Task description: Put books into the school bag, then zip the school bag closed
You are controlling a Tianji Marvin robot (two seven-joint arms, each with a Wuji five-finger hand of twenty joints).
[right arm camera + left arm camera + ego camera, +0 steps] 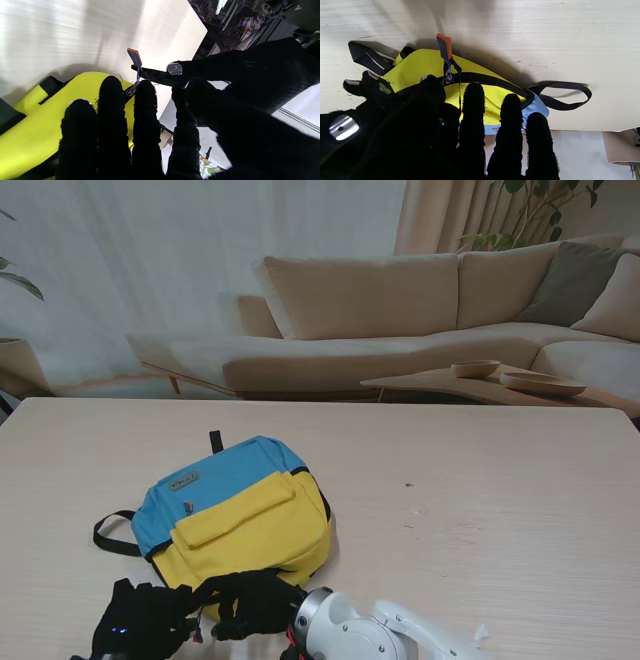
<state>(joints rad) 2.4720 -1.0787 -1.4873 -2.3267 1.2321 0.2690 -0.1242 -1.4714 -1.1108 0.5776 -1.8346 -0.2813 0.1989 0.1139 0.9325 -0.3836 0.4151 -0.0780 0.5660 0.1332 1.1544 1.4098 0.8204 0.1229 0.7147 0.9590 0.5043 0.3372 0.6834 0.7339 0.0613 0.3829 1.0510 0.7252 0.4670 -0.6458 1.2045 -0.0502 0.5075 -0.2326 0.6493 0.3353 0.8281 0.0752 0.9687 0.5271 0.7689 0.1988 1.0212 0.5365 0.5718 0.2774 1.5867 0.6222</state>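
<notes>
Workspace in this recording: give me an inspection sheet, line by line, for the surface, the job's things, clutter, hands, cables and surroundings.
Surface: pale wood table, a few small specks on it.
Job's things: blue and yellow school bag lies flat near me, left of centre; its zipper pull with an orange tab sticks up at the bag's near edge. No books seen.
Clutter: nothing seen.
Hands: left hand and right hand, both in black gloves, are at the bag's near edge; whether either grips anything cannot be told.
Cables: nothing seen.
Surroundings: beige sofa, low coffee table with bowls, curtains and a plant beyond the table.
</notes>
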